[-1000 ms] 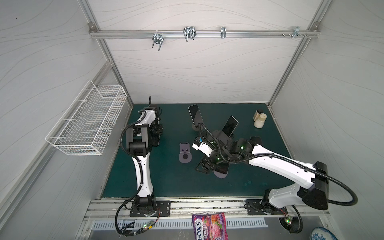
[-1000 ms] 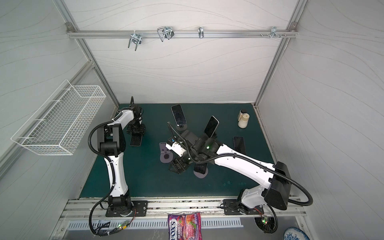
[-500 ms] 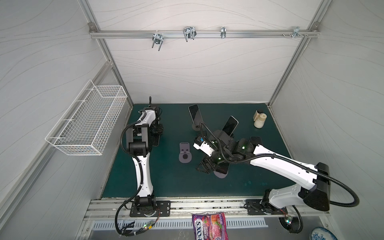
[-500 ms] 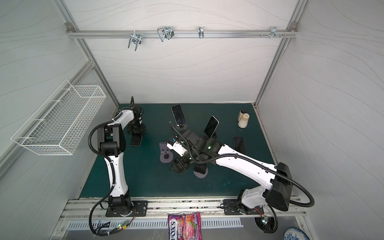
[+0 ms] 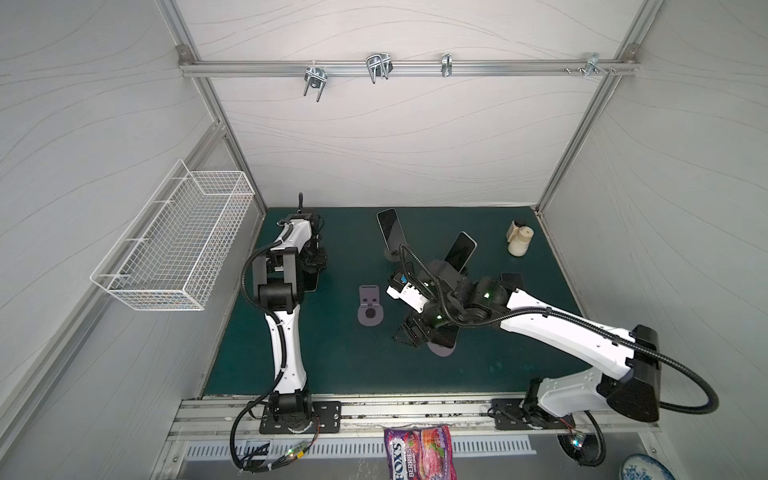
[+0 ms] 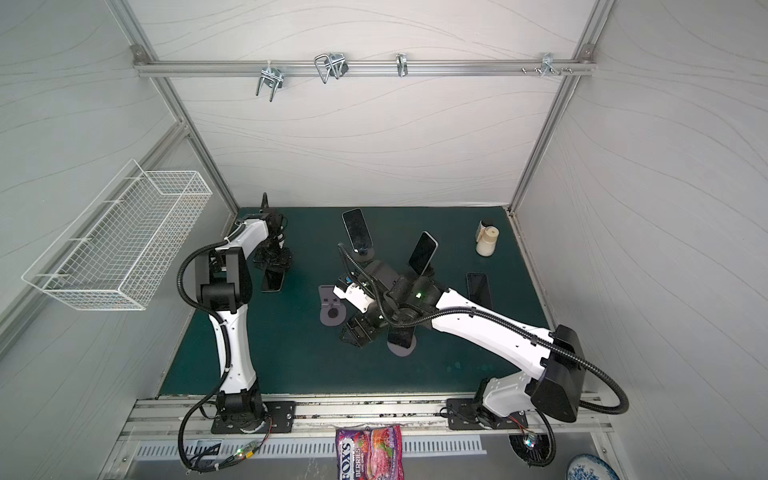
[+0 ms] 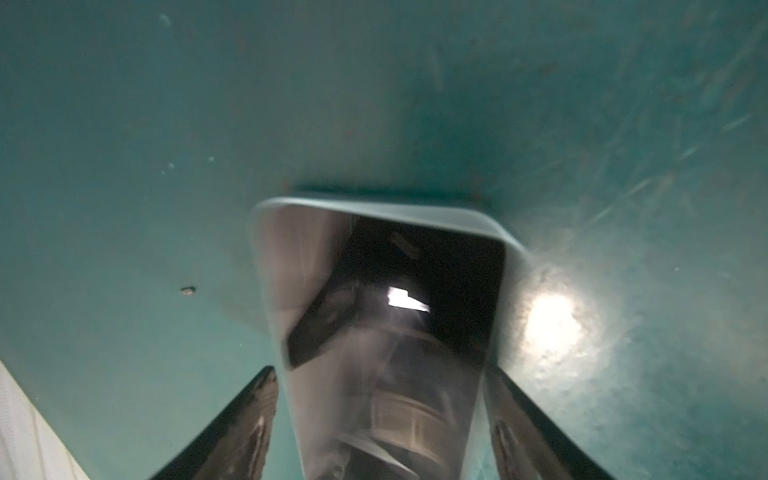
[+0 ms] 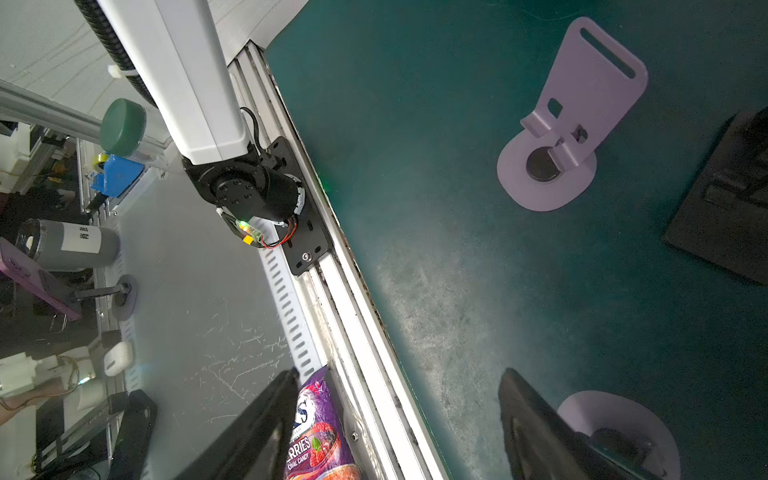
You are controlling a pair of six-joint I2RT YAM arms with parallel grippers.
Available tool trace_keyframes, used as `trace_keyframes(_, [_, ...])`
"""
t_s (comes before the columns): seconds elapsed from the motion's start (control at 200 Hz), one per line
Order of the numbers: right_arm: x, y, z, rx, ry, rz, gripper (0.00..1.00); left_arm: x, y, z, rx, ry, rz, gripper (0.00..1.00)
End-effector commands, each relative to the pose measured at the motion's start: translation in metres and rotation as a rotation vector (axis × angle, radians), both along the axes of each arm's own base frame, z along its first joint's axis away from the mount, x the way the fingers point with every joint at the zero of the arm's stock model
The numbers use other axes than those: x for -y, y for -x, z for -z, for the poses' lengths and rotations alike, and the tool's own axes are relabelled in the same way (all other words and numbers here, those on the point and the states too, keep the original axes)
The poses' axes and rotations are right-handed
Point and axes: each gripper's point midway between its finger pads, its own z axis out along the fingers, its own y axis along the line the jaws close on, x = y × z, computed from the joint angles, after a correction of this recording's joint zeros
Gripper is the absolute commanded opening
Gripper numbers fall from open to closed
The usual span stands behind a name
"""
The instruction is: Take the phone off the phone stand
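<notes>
1. Both top views: phone (image 5: 312, 286) flat by surface (image 5: 332, 365) left edge, under left pincer (image 5: 312, 270), well apart from phone stand (image 5: 369, 309) mid-surface
2. Left wrist: left pincer fingers (image 7: 245, 428) flank phone's long edges; gripping or loose, cannot tell
3. Right wrist: right pincer (image 8: 399, 374) spread wide, holding nothing

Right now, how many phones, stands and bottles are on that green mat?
Phones: 5
Stands in sight: 4 (one partly hidden behind the arm)
Bottles: 1
Total: 10
</notes>
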Motion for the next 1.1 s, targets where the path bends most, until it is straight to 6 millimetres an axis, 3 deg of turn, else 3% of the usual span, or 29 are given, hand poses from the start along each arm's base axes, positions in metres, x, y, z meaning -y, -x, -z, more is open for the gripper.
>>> trace_keyframes(0.0, [0.003,0.003,-0.008,0.015,-0.027,-0.024,0.77,-0.003,0.003,0.02,-0.039,0.001,-0.015,0.8])
trace_keyframes(0.59, [0.006,-0.001,-0.011,0.036,-0.024,-0.001,0.81,-0.003,-0.002,0.007,0.001,0.001,-0.019,0.83])
trace_keyframes(1.095, [0.017,-0.011,-0.031,0.109,-0.054,0.079,0.82,0.015,-0.017,-0.057,0.219,0.099,-0.079,0.84])
